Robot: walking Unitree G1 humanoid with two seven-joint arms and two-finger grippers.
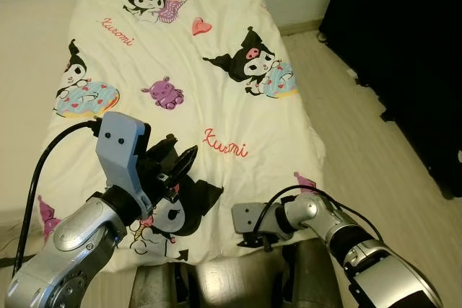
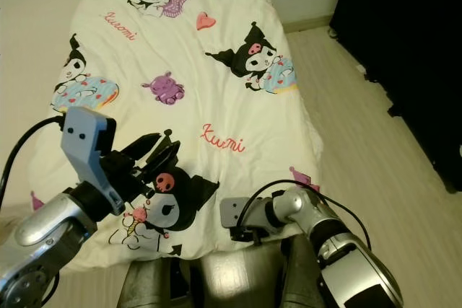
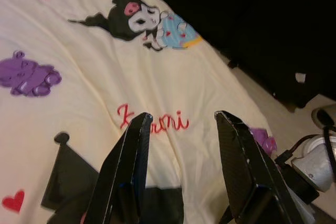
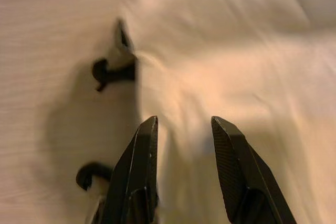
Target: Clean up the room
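Hovering over the cream blanket, both grippers' jaws gape empty; its near hem shows between them.

Both arms are silver metal with rounded, polished shells and darker bands at the joints. The left hand has two long black tapered fingers with a matte, textured face, under a pale blue-grey box housing with small dark screw holes; a thick black cable loops from it. The right hand sits behind a grey block wired with thin black cables.

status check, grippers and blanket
Left gripper open above the Kuromi blanket. Right gripper open, low at its near edge. Blanket lies spread flat.
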